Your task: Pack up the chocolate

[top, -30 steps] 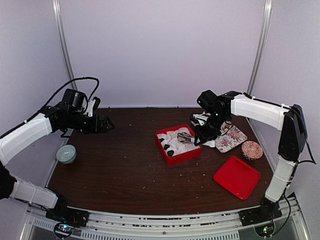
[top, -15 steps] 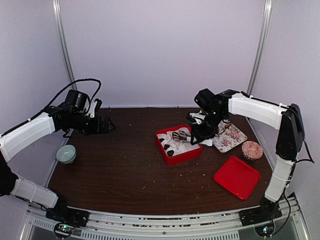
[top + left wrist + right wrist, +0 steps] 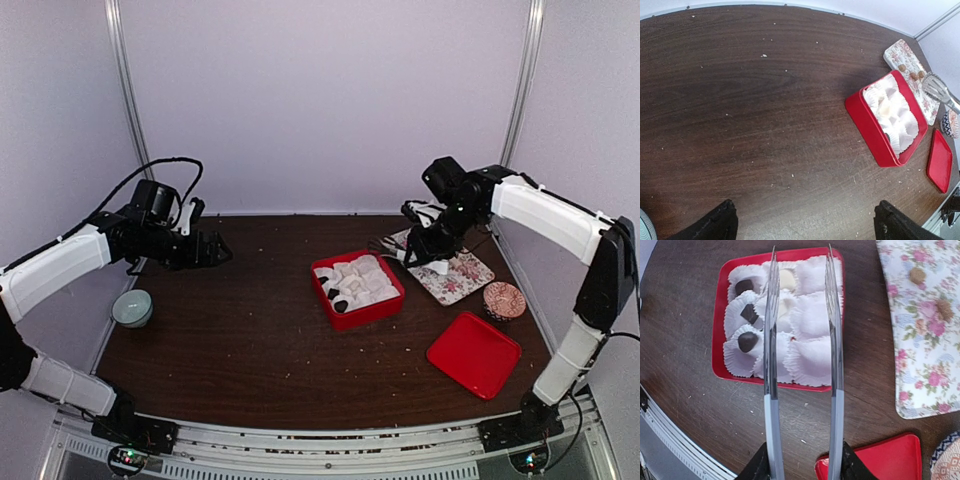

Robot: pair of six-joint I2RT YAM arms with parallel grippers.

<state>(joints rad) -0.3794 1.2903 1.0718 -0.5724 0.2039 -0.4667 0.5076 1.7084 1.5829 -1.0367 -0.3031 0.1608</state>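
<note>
The red box (image 3: 392,306) of white paper cups sits mid-table and also shows in the right wrist view (image 3: 720,340). Three dark chocolates (image 3: 747,341) and two pale ones (image 3: 786,279) lie in its cups. More tan chocolates (image 3: 917,275) lie on the floral tray (image 3: 463,280). My right gripper (image 3: 432,243) is shut on metal tongs (image 3: 832,340). The tong arms are spread and empty, by the box's back right edge. My left gripper (image 3: 215,250) is open and empty, high above bare table far left of the box (image 3: 875,130).
A red lid (image 3: 474,353) lies at the front right, also in the right wrist view (image 3: 875,460). A round patterned bowl (image 3: 503,300) sits beside the floral tray. A small green bowl (image 3: 132,307) stands at the left edge.
My right arm has pulled the tongs up and back to the right, from over the box's cups toward the floral tray. The left arm has barely moved.
</note>
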